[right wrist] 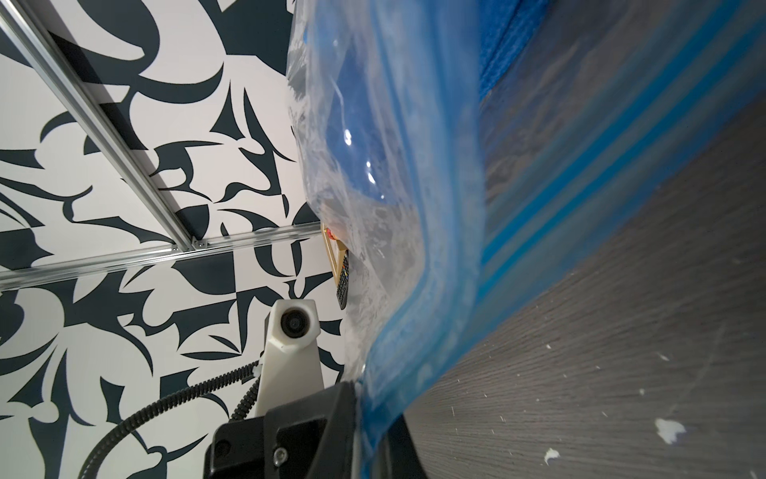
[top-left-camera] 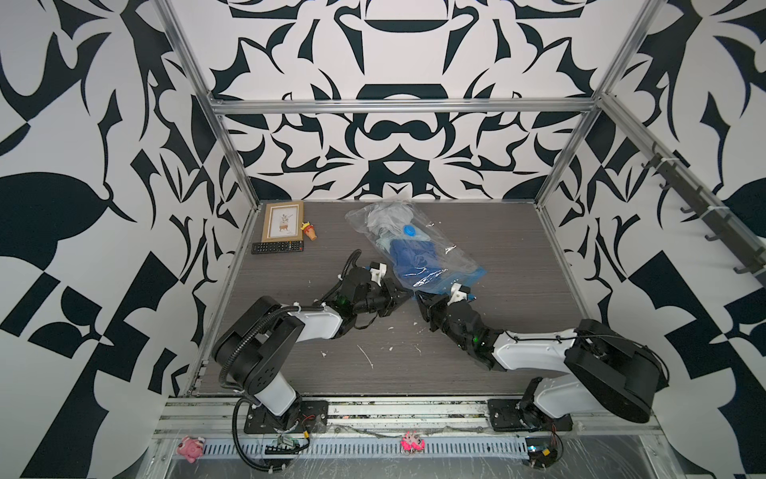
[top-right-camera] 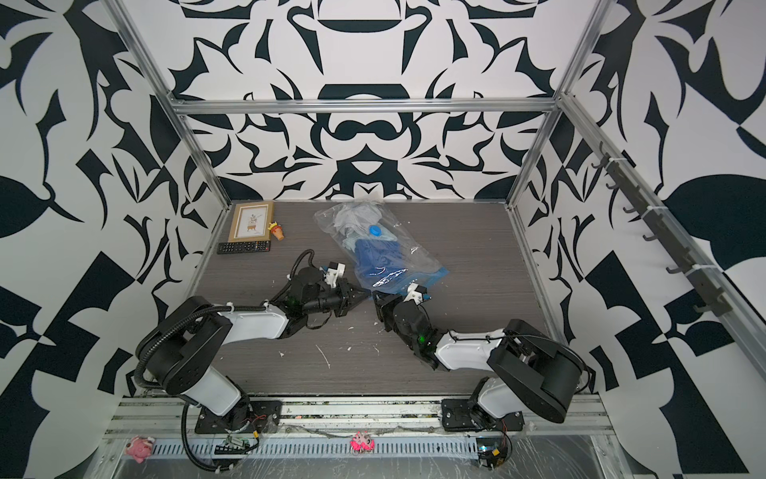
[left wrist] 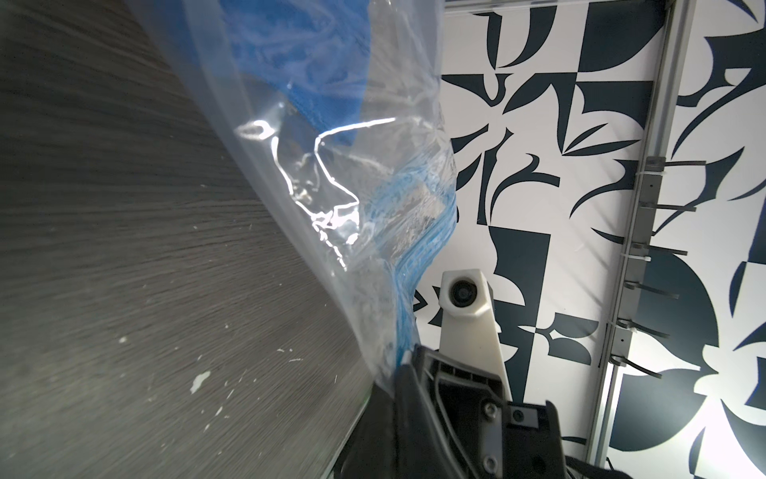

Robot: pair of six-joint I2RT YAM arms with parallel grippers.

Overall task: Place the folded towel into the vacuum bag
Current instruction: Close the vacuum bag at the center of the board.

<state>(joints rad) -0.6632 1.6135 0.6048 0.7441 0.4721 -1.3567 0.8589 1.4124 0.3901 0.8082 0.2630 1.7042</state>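
In both top views I find the vacuum bag (top-left-camera: 454, 259) lying diagonally on the counter (top-left-camera: 518, 331). The blue towel (top-left-camera: 408, 257) is inside it, on the arms' side of the valve cap (top-left-camera: 409, 230). The right wrist view shows the zip-seal strip (left wrist: 418, 249) running into the right hand (left wrist: 410, 365), which is clamped on it. The left hand (top-left-camera: 401, 296) is closed at the bag's corner; I cannot tell whether it pinches film.

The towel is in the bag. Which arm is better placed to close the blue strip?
Right, probably. Both the left tool and right tool sit at one corner of the strip, but it runs off toward the right arm's side; the left would reach across.
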